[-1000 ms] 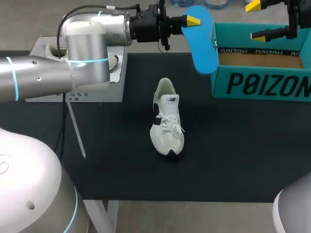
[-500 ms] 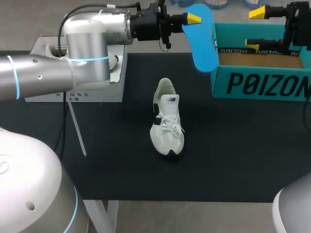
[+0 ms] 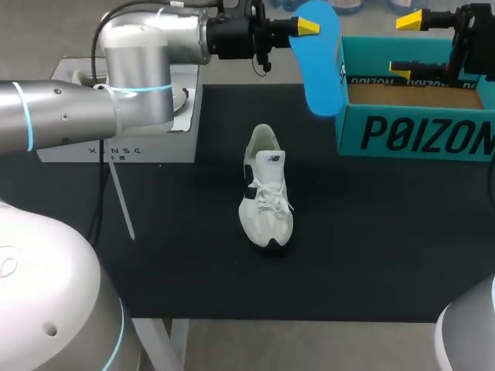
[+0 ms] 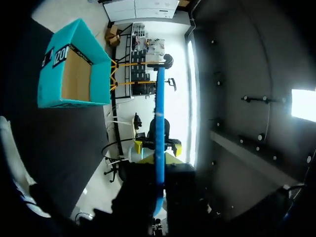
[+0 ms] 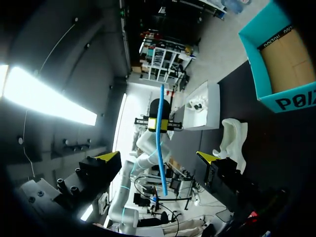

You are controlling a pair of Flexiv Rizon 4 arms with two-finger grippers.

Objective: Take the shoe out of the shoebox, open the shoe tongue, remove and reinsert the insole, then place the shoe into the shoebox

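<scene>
A white shoe (image 3: pixel 265 189) lies on its sole in the middle of the black table, toe towards the front edge. My left gripper (image 3: pixel 308 29) is shut on the top end of a blue insole (image 3: pixel 319 69), which hangs high above the table's back, just left of the teal shoebox (image 3: pixel 418 116). The left wrist view shows the insole (image 4: pixel 159 123) edge-on between that gripper's fingers. My right gripper (image 3: pixel 404 46) stands open and empty above the open shoebox. In the right wrist view the insole (image 5: pixel 160 143) hangs ahead of the right gripper (image 5: pixel 159 158), with the shoe (image 5: pixel 232 138) and shoebox (image 5: pixel 281 69) beyond one finger.
A white box (image 3: pixel 116 143) with small items on it sits at the table's back left, under my left arm. The black table top (image 3: pixel 387 247) stretches around the shoe to the front edge.
My right gripper has dropped a little over the shoebox. The left gripper with the insole has shifted slightly. The shoe has not moved.
</scene>
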